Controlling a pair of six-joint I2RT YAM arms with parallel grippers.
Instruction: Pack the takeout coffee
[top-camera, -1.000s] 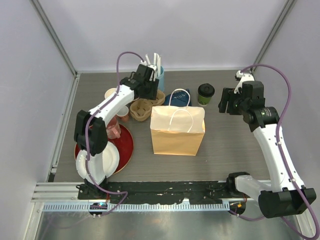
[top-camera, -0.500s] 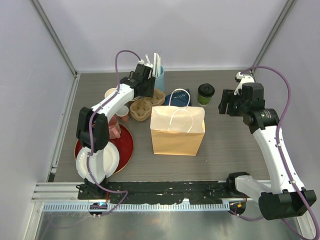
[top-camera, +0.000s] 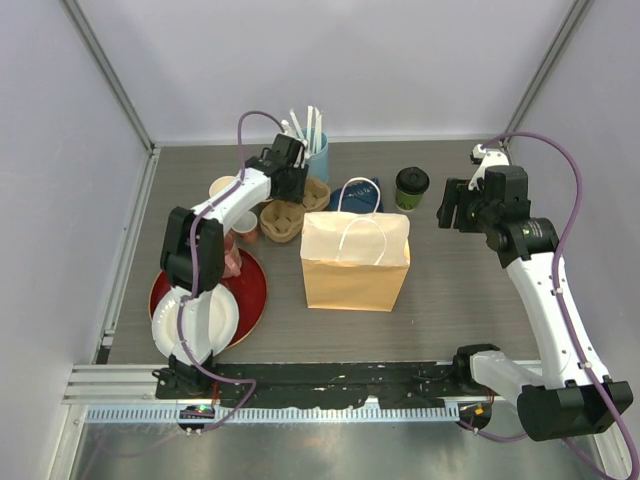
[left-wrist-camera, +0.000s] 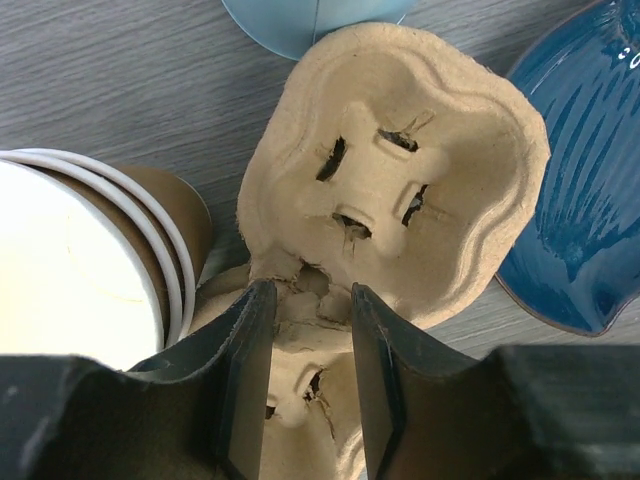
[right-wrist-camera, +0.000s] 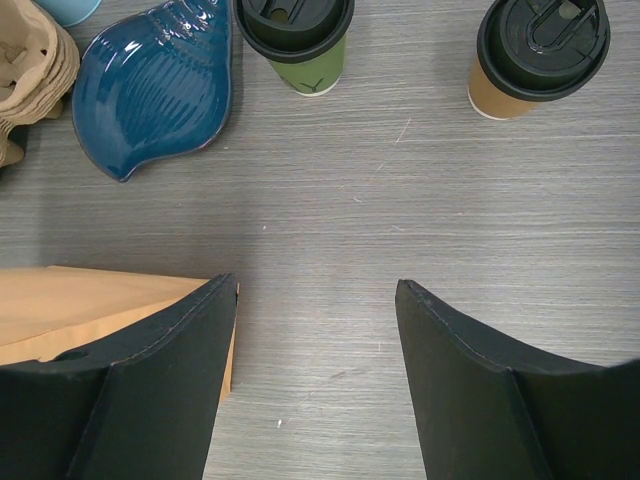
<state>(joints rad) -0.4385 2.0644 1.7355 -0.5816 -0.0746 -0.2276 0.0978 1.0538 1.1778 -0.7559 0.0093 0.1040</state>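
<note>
Two takeout coffees stand at the back right, each with a black lid: a green-sided cup (right-wrist-camera: 295, 40) (top-camera: 411, 187) and a kraft-brown cup (right-wrist-camera: 540, 55). The top view hides the brown one behind my right arm. My right gripper (right-wrist-camera: 315, 285) (top-camera: 447, 207) hangs open above bare table in front of both, holding nothing. My left gripper (left-wrist-camera: 310, 290) (top-camera: 290, 175) is low over the pulp cup carrier (left-wrist-camera: 400, 170) (top-camera: 283, 218), its jaws parted on either side of the carrier's middle ridge. Whether the fingers (left-wrist-camera: 250, 370) press on the ridge I cannot tell.
A kraft paper bag (top-camera: 355, 262) with white handles stands mid-table. A blue shell dish (top-camera: 357, 194) lies behind it. Lidless stacked cups (left-wrist-camera: 90, 260), a light blue utensil holder (top-camera: 317, 152), a pink mug (top-camera: 228, 256), a red plate (top-camera: 256, 290) and a white plate (top-camera: 195, 325) crowd the left.
My left gripper has shifted slightly over the carrier and its jaws have narrowed around the ridge. The right arm has barely moved.
</note>
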